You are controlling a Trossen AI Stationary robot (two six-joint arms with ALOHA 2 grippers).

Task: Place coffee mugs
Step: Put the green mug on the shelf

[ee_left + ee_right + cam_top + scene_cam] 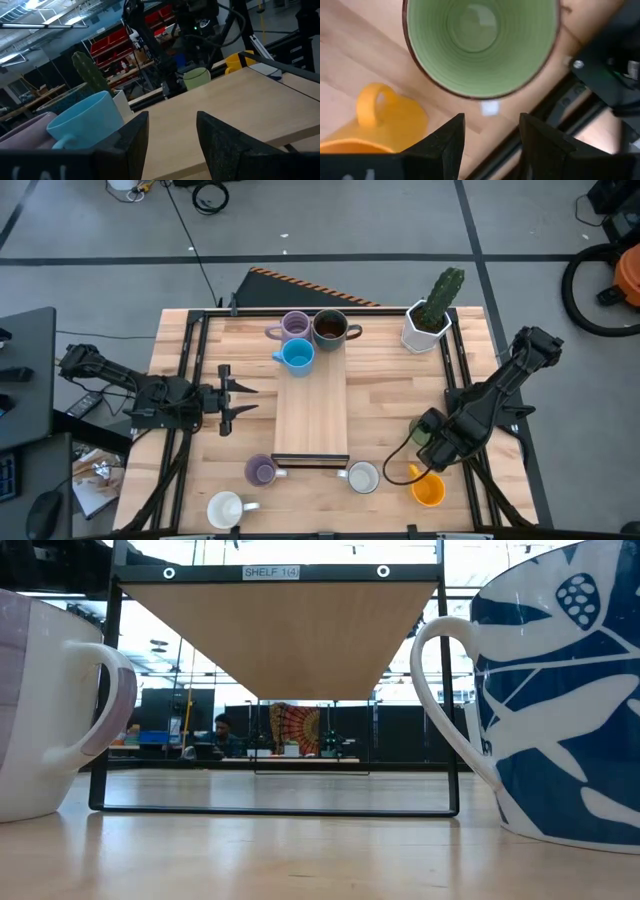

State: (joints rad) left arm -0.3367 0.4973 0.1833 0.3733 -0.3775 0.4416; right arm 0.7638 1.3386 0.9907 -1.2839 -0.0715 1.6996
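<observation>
My right gripper [490, 132] is open and points down over the green mug [480, 45], which stands upright on the table near the right edge. The fingers stay short of its rim. The orange mug [375, 120] stands beside it. In the high view my right gripper [432, 445] covers most of the green mug. A purple mug [295, 325], the dark brown mug [330, 328] and the blue mug [297, 355] stand on the shelf board's far end. My left gripper [240, 400] is open, level, just left of the board.
The raised shelf board [311, 410] fills the table's middle. A second purple mug [261, 471] and two white mugs [362, 477] [226, 509] stand near the near edge. The cactus pot [430, 315] is at the far right. Black rails [186, 370] run along both sides.
</observation>
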